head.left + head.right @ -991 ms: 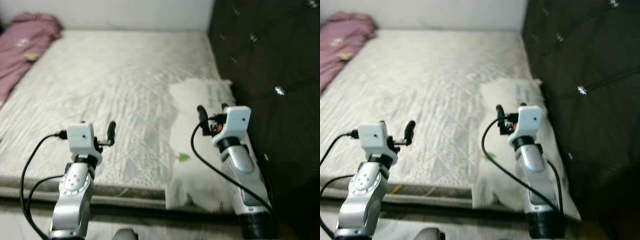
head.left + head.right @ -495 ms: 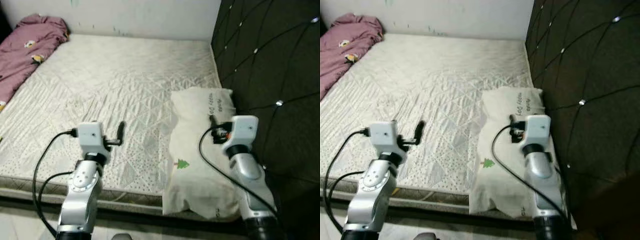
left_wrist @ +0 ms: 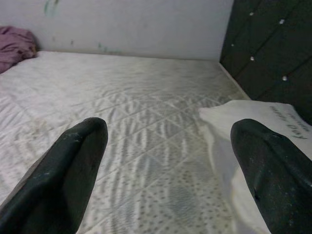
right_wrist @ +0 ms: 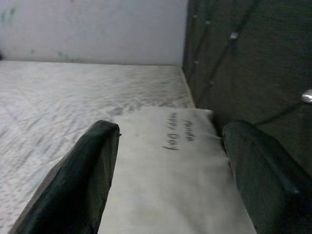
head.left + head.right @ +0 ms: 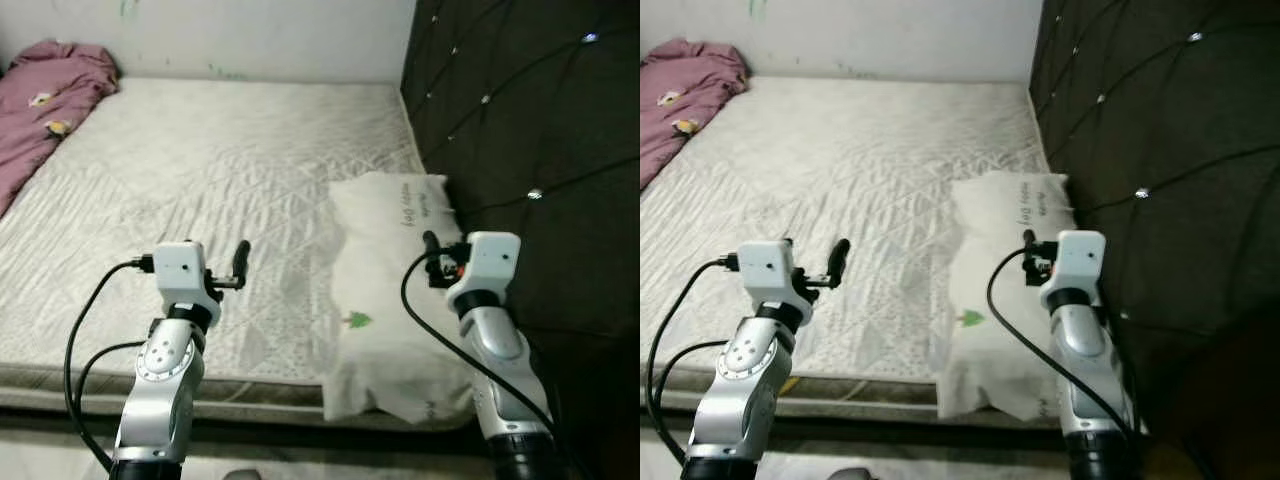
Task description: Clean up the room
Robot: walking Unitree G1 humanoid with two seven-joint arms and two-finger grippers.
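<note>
Soft, even indoor light falls on the pale mattress (image 5: 230,180), with no hard shadows or glare. The dark headboard (image 5: 520,150) swallows detail apart from small glints on its studs. Head views are sharp; wrist views show the near fingers (image 3: 73,170) clearly.

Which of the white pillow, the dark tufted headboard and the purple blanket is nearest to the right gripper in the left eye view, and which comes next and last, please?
From the right gripper:
1. White pillow, directly beneath it, on the mattress's right side.
2. Dark tufted headboard, just to its right.
3. Purple blanket, at the far left corner.
</note>
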